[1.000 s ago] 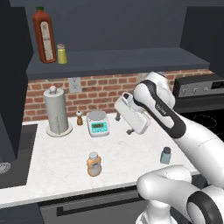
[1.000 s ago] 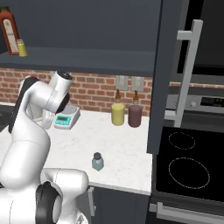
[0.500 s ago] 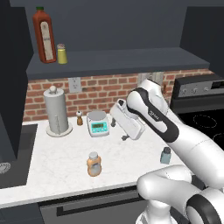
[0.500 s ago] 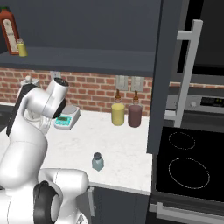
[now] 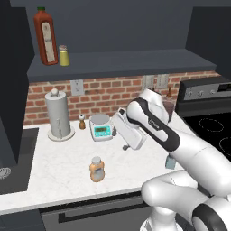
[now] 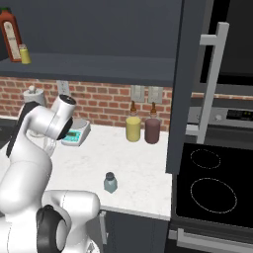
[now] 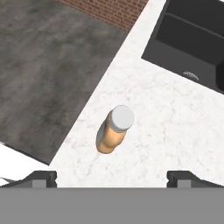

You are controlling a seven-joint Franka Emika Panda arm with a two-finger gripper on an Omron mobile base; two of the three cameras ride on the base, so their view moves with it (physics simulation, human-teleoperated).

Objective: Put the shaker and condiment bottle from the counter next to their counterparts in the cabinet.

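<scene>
The condiment bottle (image 5: 96,168), peach-orange with a pale cap, stands on the counter (image 5: 67,162) near its front edge. In the hand view it (image 7: 114,130) sits just above the midpoint of my gripper (image 7: 112,179), which is open with nothing between its fingertips (image 7: 41,178). From the left base, the gripper (image 5: 127,146) hangs above the counter, right of and behind the bottle. The teal shaker (image 6: 110,182) stands alone near the front edge; my forearm partly covers the shaker (image 5: 170,161). The red bottle (image 5: 46,36) and yellow shaker (image 5: 64,55) stand on the cabinet shelf (image 5: 122,63).
A paper towel holder (image 5: 58,115), a pepper mill (image 5: 81,121) and a kitchen scale (image 5: 101,128) line the brick wall. A yellow bottle (image 6: 132,128) and a dark bottle (image 6: 152,130) stand further right. A sink (image 7: 192,43) lies left, a stove (image 6: 212,183) right.
My hand has swung left and down over the counter towards the condiment bottle. The jaws stay open. Bottle and shaker have not moved.
</scene>
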